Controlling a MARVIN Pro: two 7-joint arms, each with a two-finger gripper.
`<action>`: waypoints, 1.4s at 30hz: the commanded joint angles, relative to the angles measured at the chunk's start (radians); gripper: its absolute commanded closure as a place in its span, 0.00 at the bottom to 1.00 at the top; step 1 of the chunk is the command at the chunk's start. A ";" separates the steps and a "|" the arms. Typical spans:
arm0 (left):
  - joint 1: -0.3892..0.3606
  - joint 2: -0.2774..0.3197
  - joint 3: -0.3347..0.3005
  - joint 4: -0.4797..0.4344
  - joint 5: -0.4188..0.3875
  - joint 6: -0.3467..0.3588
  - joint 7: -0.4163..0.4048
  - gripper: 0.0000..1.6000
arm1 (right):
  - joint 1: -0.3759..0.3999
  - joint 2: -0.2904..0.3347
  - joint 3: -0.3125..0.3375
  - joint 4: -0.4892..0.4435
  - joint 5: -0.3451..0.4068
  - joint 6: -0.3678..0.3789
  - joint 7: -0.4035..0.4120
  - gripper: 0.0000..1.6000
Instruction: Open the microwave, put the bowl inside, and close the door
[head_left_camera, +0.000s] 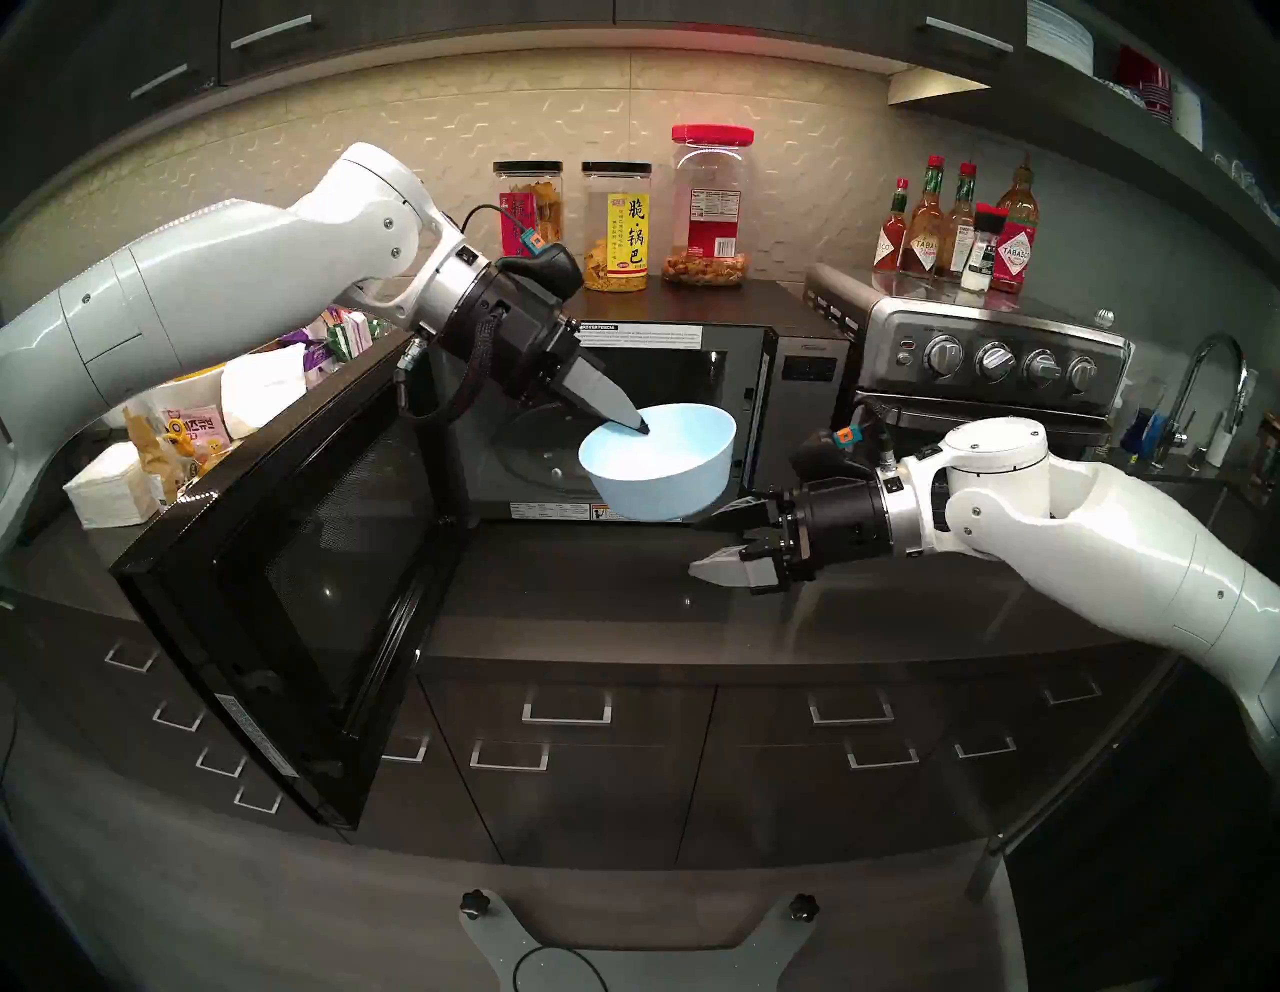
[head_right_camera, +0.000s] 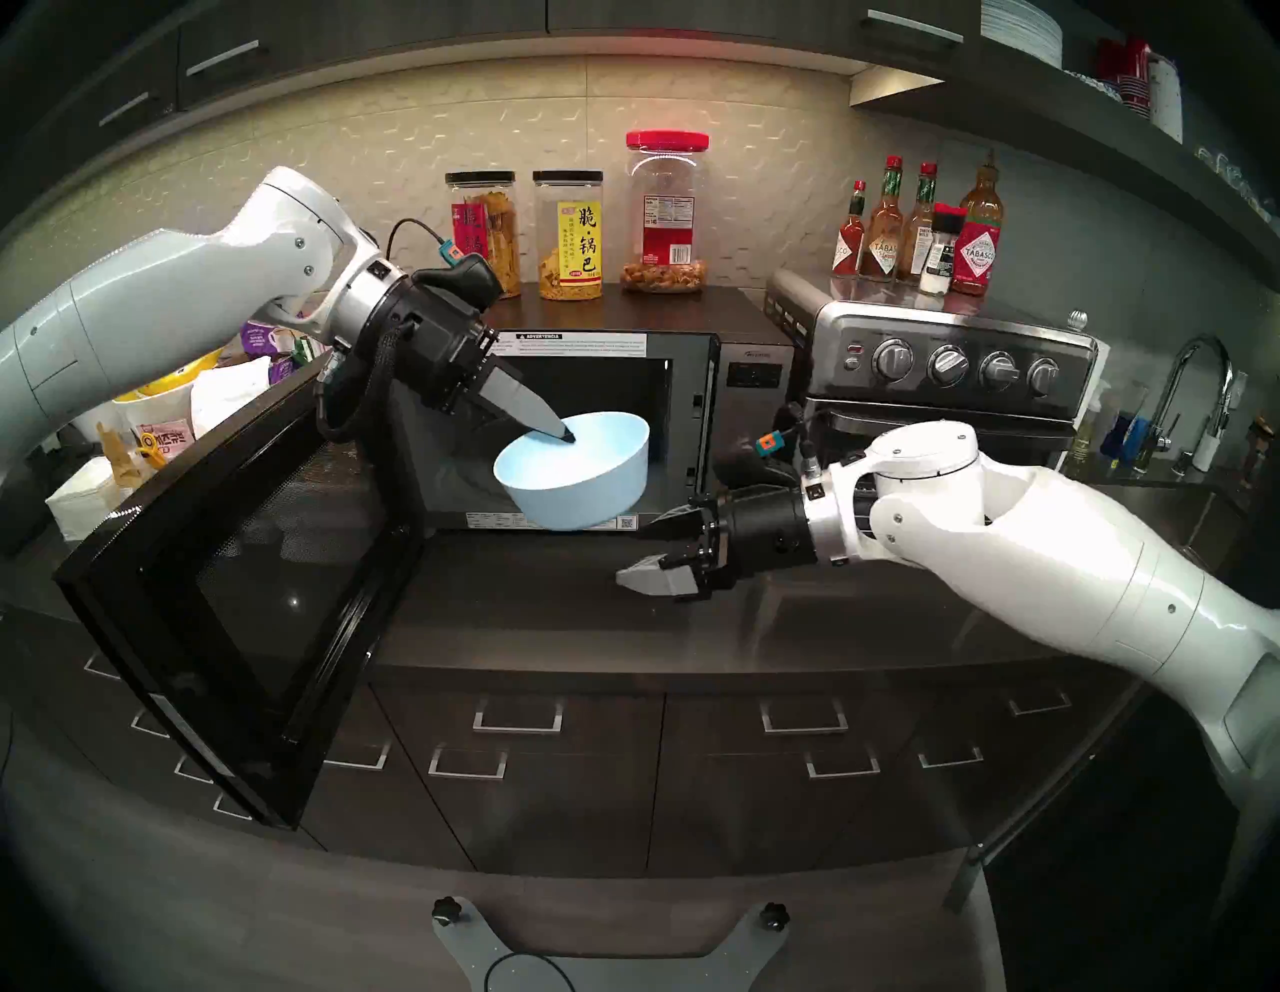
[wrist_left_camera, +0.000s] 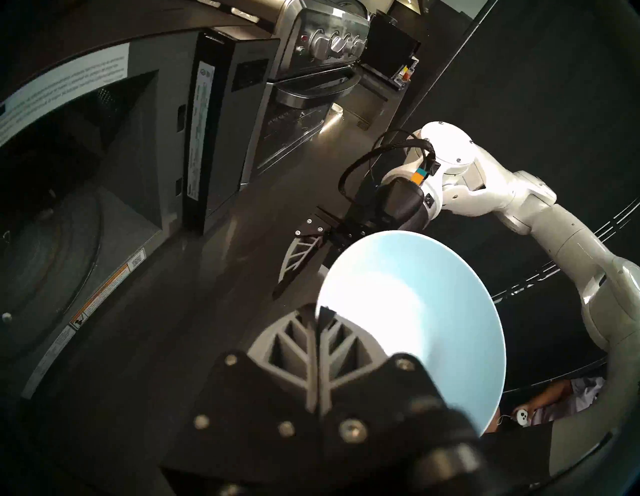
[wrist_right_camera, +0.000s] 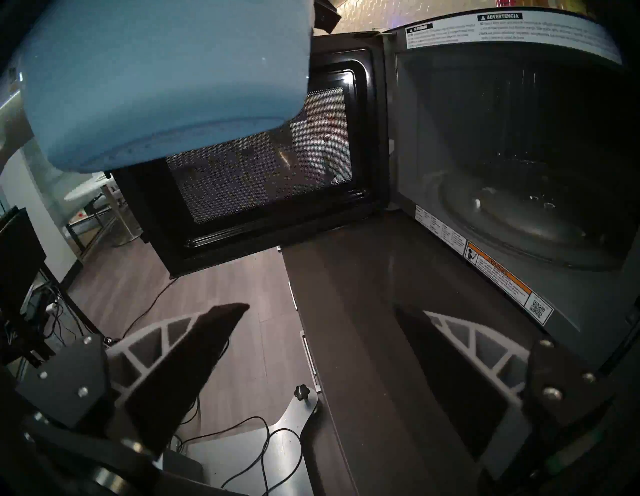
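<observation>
Above the dark table (head_left_camera: 623, 596), the light-blue bowl (head_left_camera: 665, 471) is held tilted by its rim in the closed left tool (head_left_camera: 643, 427) before the open microwave (head_left_camera: 692, 388); the right tool (head_left_camera: 724, 537) is spread, empty.

A light-blue bowl (head_left_camera: 658, 461) hangs tilted before the black microwave (head_left_camera: 644, 415), its door (head_left_camera: 291, 582) swung wide, glass turntable (wrist_right_camera: 519, 214) bare inside.
</observation>
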 joint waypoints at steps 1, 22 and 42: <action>-0.056 0.030 0.012 -0.011 0.004 -0.003 -0.017 1.00 | 0.013 -0.002 0.015 -0.001 0.006 -0.006 -0.002 0.00; -0.099 0.027 0.089 -0.015 0.039 -0.003 -0.041 1.00 | 0.013 -0.002 0.015 -0.001 0.006 -0.006 -0.002 0.00; -0.119 0.024 0.103 -0.014 0.068 -0.003 -0.060 1.00 | 0.013 -0.002 0.015 -0.001 0.006 -0.006 -0.002 0.00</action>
